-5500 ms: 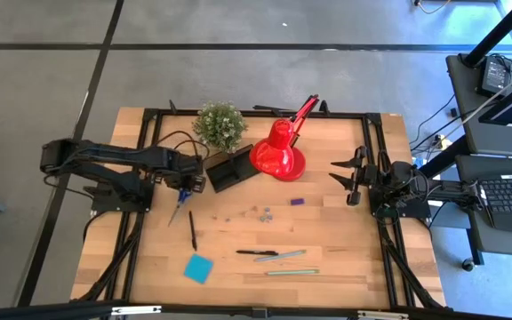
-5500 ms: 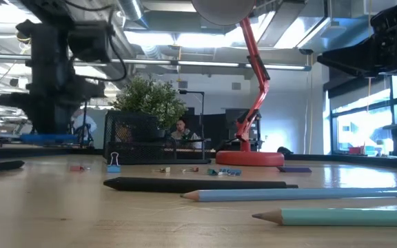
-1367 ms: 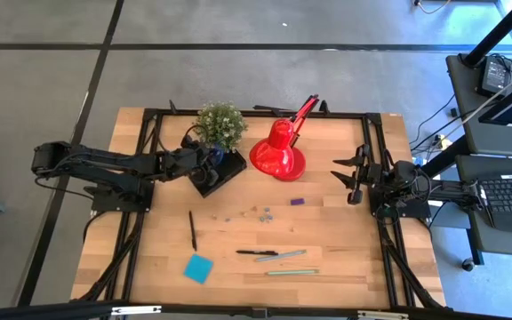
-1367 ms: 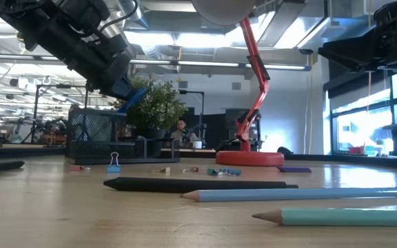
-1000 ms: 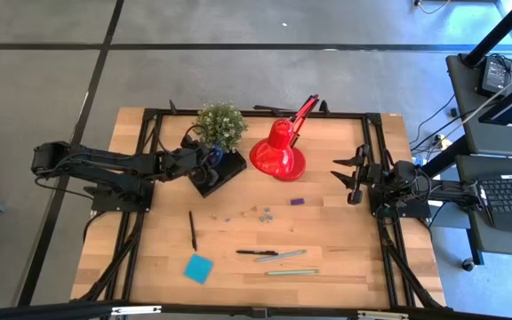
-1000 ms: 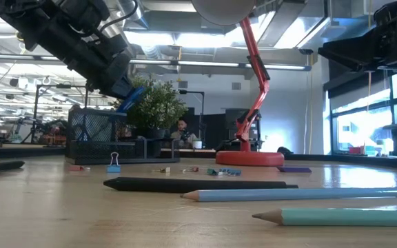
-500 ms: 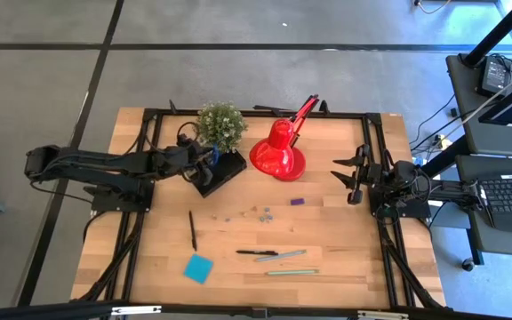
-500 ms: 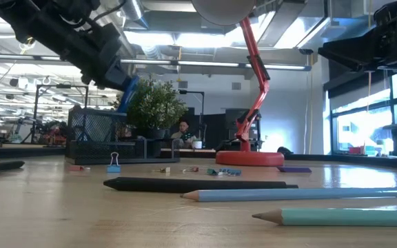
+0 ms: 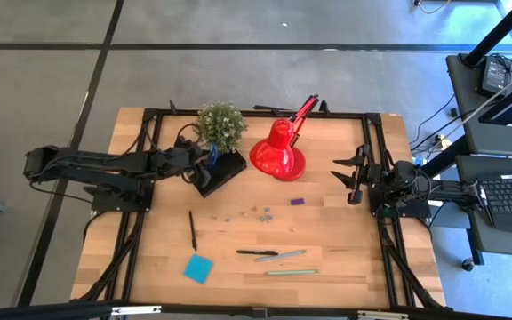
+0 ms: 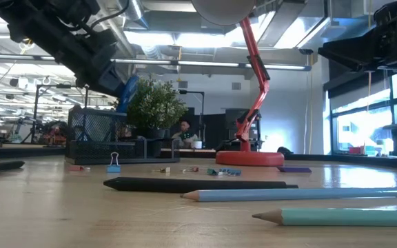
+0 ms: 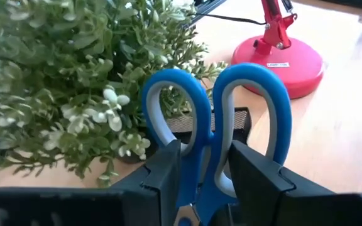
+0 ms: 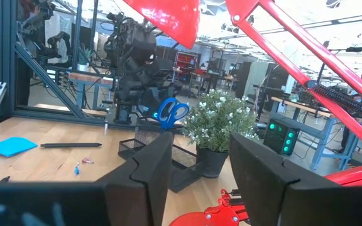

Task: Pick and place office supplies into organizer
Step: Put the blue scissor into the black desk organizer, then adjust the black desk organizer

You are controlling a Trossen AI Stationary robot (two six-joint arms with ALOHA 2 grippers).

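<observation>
Blue-handled scissors [image 11: 215, 135] are let go between the left pincer's fingers, handles up, standing blades down in the organizer [image 9: 221, 172]; the right pincer [image 12: 197, 163] waits wide, empty

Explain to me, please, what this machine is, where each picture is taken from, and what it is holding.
It is a robot with two dark arms at a wooden table. One picture looks down from above, one looks level across the tabletop, and one camera sits on each wrist. The left gripper has opened around the blue-handled scissors, which stand in the black organizer beside the potted plant. The right gripper waits open at the table's right edge. A red lamp stands on the table; pens and pencils, a black pen, a blue sticky-note pad, small clips and a purple piece lie loose.
</observation>
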